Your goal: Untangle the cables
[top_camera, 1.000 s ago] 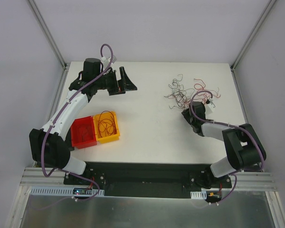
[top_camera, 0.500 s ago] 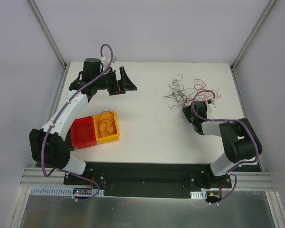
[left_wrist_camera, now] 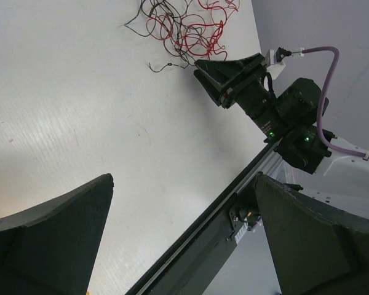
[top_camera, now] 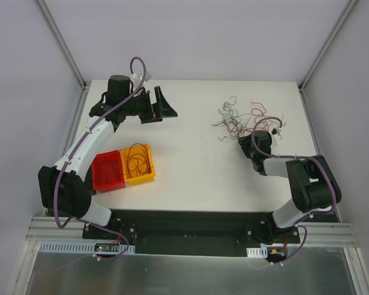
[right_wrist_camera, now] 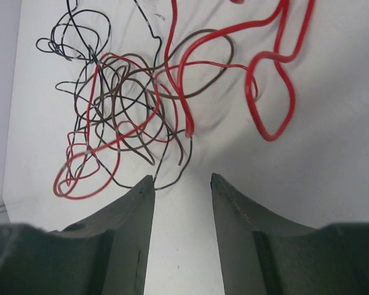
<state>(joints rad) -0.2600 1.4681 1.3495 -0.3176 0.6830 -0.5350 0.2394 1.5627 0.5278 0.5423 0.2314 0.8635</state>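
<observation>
1. Several loose red wires (top_camera: 138, 161) sit coiled in the yellow plastic bin (top_camera: 141, 180), which stands against a red plastic bin (top_camera: 107, 172) near the left edge of the white table (top_camera: 197, 166). I read those as the finished share.
2. Most of the job is left: the thin red and black curly cables (top_camera: 240, 120) lie in one knotted heap toward the table's far right corner.
3. Right gripper (right_wrist_camera: 181, 179) sits low at the heap's near side, jaws half parted and holding nothing. A dark wire end curls just by the tips.
4. Left gripper (left_wrist_camera: 183, 178) hangs over the far left part of the table, jaws spread wide with nothing between them, well apart from the heap.
5. Next up, I'd judge, is one strand to pinch and draw free.
</observation>
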